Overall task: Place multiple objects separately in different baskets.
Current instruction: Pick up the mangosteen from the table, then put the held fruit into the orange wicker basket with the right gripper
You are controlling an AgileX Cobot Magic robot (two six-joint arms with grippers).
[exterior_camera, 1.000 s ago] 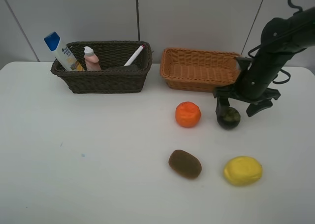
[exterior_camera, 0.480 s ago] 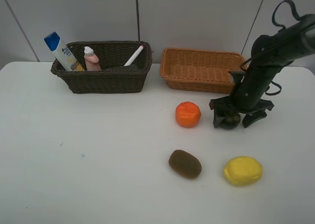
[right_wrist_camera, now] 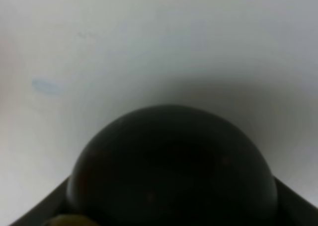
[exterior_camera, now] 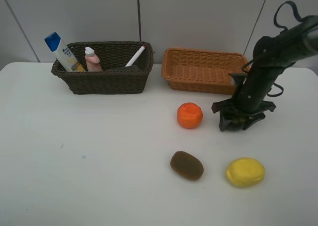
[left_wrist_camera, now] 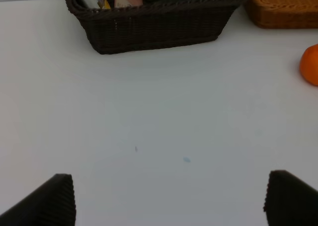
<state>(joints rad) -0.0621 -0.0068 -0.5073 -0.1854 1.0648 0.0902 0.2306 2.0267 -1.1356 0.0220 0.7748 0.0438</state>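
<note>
The right arm (exterior_camera: 288,37) was matte black and tube-shaped, with thin black cables (exterior_camera: 277,13) looping above it. The left gripper (left_wrist_camera: 168,198) had two dark, wedge-shaped fingers (left_wrist_camera: 52,202).

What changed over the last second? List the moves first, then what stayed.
The right end effector came down over the mangosteen and closed on it; the fruit is not lifted yet. The orange, kiwi, lemon, dark basket, tan basket and open left end effector stayed put.
</note>
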